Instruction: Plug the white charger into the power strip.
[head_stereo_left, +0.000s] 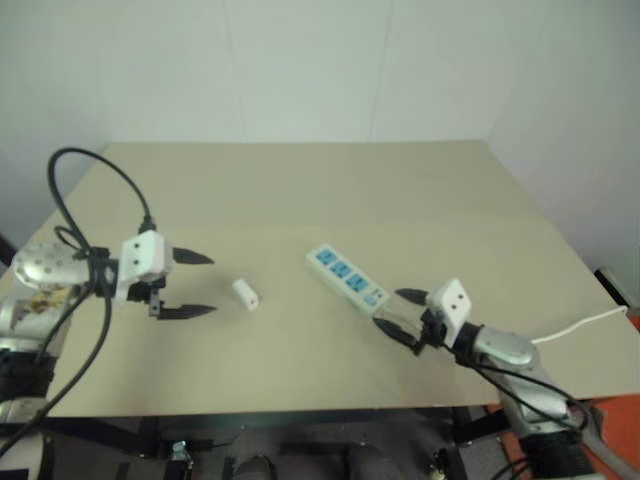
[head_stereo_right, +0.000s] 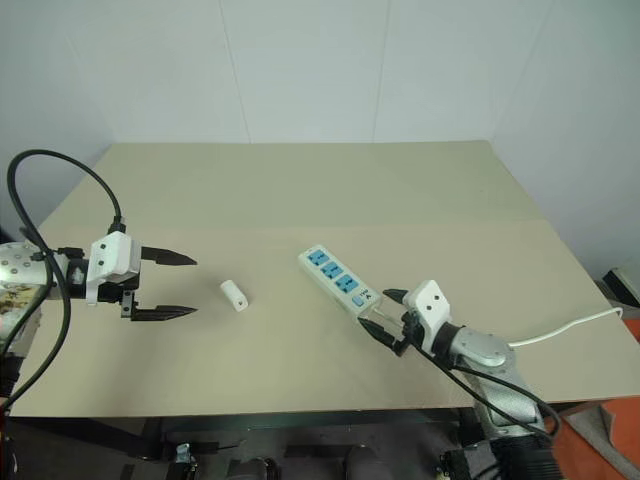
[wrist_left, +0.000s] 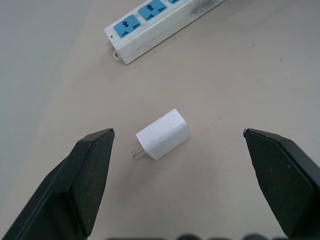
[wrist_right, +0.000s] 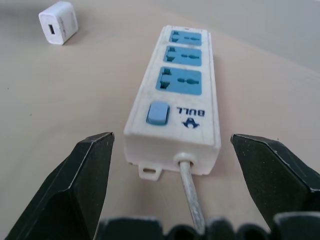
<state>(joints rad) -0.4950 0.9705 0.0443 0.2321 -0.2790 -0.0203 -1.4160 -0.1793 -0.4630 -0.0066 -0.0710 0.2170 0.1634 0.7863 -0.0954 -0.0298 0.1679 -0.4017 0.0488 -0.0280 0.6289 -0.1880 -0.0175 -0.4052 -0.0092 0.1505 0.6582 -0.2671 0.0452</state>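
**White charger lies loose between two spread grippers**

Beige and matte, the table (head_stereo_left: 300, 190) carries just two white plastic pieces. The white charger (head_stereo_left: 245, 293) is a small smooth block lying on its side, its prongs visible in the left wrist view, unplugged and touching nothing. The left gripper (head_stereo_left: 198, 284) hovers just beside it, black tapered fingers spread wide and holding nothing. Over to the right, the power strip (head_stereo_left: 347, 279) lies flat and diagonal, a long glossy bar with three blue socket panels and a blue switch. The right gripper (head_stereo_left: 404, 315) sits at its cord end, fingers wide apart on either side of the thin white cord (head_stereo_left: 585, 323), gripping nothing. Bare tabletop separates charger and strip.
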